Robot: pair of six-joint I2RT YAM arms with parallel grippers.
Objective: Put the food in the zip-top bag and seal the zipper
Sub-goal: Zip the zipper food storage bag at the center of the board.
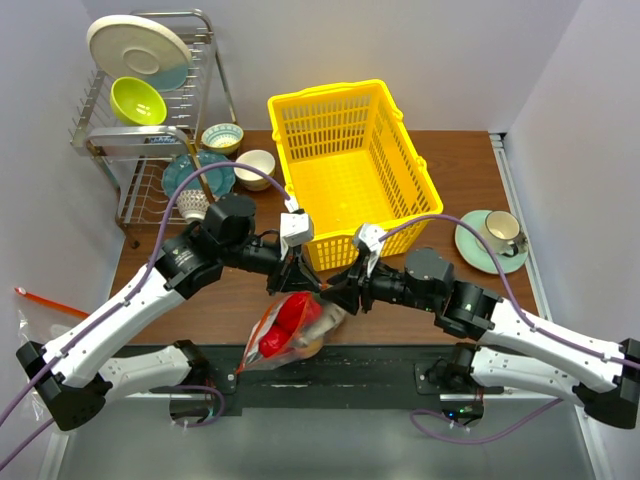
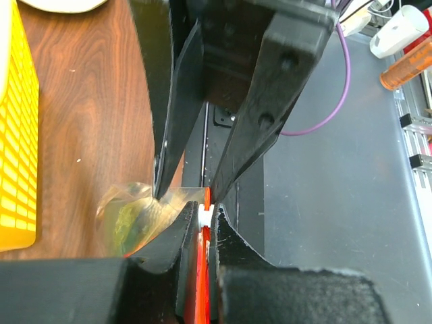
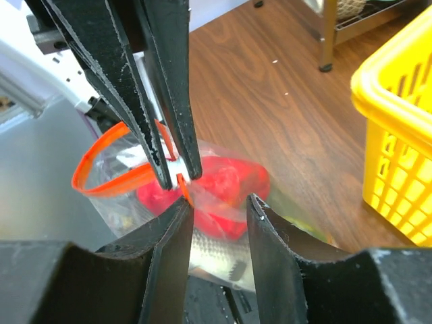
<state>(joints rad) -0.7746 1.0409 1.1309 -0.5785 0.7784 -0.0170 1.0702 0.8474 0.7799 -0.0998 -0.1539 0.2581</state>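
"Clear, crinkly plastic zip-top bag (image 1: 292, 335), seen from above: where is it hanging?"

"It is hanging from the left tool above the near edge of the brown wooden table (image 1: 455, 170), on the near side of the yellow plastic basket (image 1: 345, 108). Red toy food (image 1: 290, 318) is showing inside it. The left tool (image 1: 297, 283) and the right tool (image 1: 336, 297) are meeting over its upper end."

"And what is the left wrist view showing?"

"The left tool's fingers are pinching the thin red-orange zipper (image 2: 198, 283) flat between them, right at its small white end piece (image 2: 206, 214). The right tool's tips are hanging opposite with a narrow gap between them, and one tip is touching the clear film."

"And the right wrist view?"

"The right tool's fingers are standing slightly apart, with the bag showing below through the gap. The zipper is bowing out in an open loop to the left. A grey-beige piece (image 3: 216, 253) is resting under the red food."
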